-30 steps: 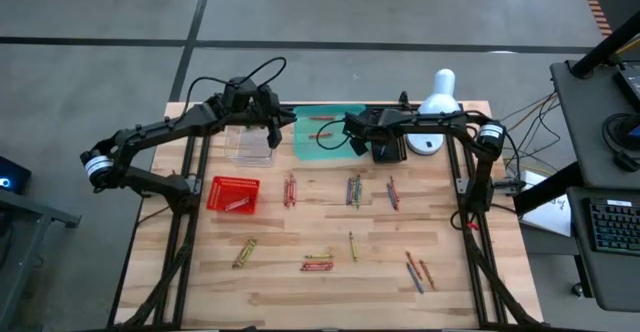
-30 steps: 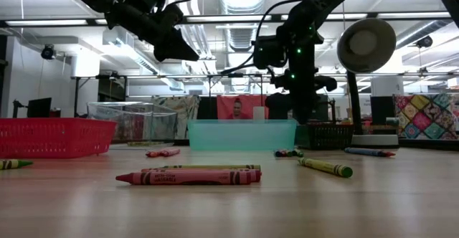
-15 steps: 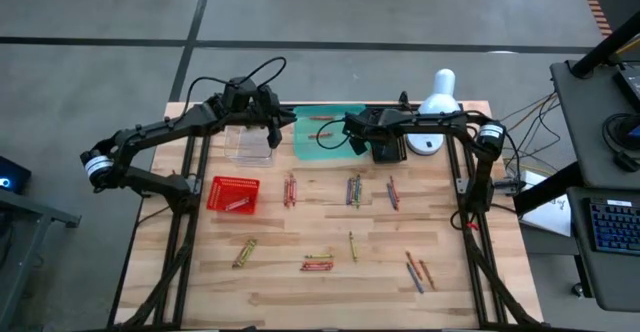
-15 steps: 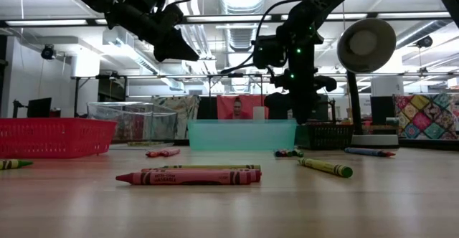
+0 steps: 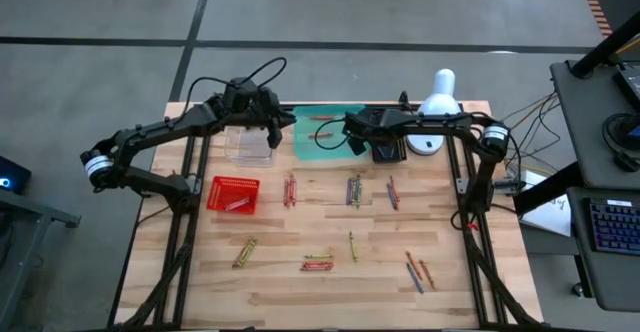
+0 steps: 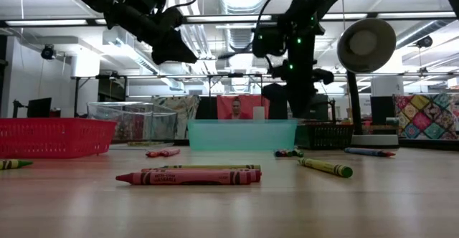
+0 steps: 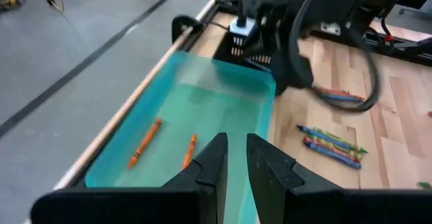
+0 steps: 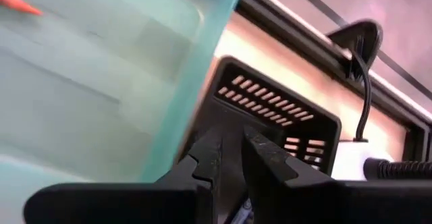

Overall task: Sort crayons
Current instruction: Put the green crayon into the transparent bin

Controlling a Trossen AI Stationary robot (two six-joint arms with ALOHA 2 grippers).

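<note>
Barely anything differs from above: the left arm sits as it did a second ago, elbow out past the surface's left edge, its left gripper at the gap between the clear tub and the teal tray. The right arm reaches in from the right edge, bent down at the wrist, with the right gripper between the teal tray and the black mesh basket, a touch shifted. Four containers line the far side, counting the red mesh basket, plus one white lamp. The crayons lie in seven loose clusters on the bare wood, near the middle and the near side

From table height, the right arm's wrist has moved slightly leftward and higher than before, while the left gripper hangs unchanged, well above the tub. Three crayons lie together in front, one green-tipped one to their right

On the left wrist view, the left gripper shows a narrow gap, nothing in it, over the teal tray, which holds two orange crayons

On the right wrist view, the right gripper is likewise parted by a slit and empty, aimed at the black basket beside the tray wall
</note>
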